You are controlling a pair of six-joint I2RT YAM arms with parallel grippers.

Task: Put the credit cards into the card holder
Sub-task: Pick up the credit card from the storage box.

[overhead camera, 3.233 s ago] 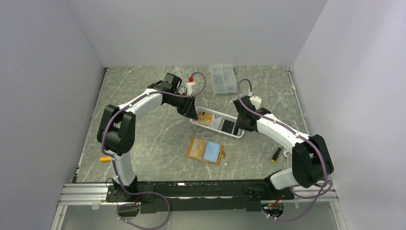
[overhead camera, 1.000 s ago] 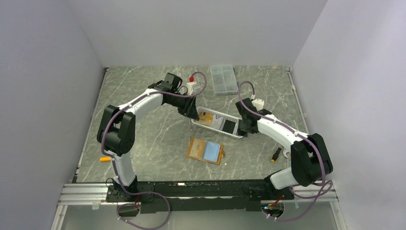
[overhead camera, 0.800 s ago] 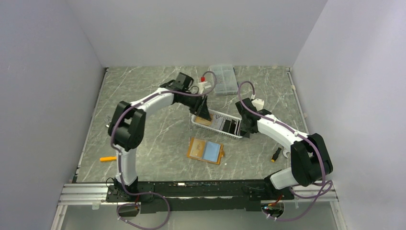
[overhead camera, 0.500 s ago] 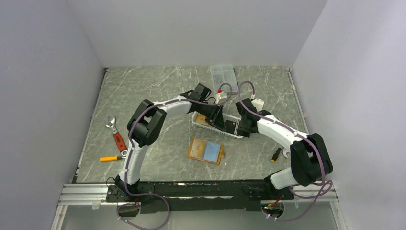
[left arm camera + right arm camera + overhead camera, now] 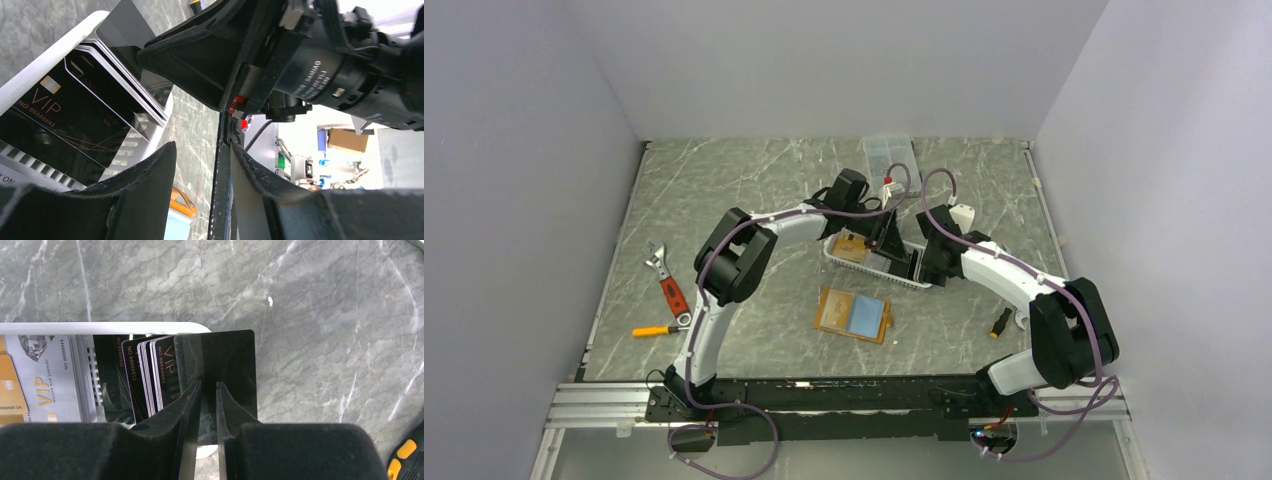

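The orange card holder (image 5: 854, 314) lies open on the table, light blue inside; it also shows in the left wrist view (image 5: 176, 205). The credit cards stand and lie in a white slotted basket (image 5: 834, 258): orange-gold (image 5: 10, 385), silver (image 5: 50, 380) and several black VIP ones (image 5: 75, 115). My right gripper (image 5: 208, 384) is closed to a narrow slit on a black card (image 5: 235, 365) that sticks out over the basket's right end wall. My left gripper (image 5: 202, 146) is open and empty, hovering close beside the right gripper (image 5: 145, 55) above that end.
A clear compartment box (image 5: 887, 155) stands at the back. A wrench (image 5: 664, 275) and an orange screwdriver (image 5: 652, 331) lie at the left. A small orange-and-black tool (image 5: 1002, 322) lies right of the card holder. The two grippers (image 5: 892, 240) (image 5: 921, 265) nearly touch.
My left arm swung right, from the basket's left end to beside the right gripper, uncovering the wrench. The right gripper stayed at the basket's right end.
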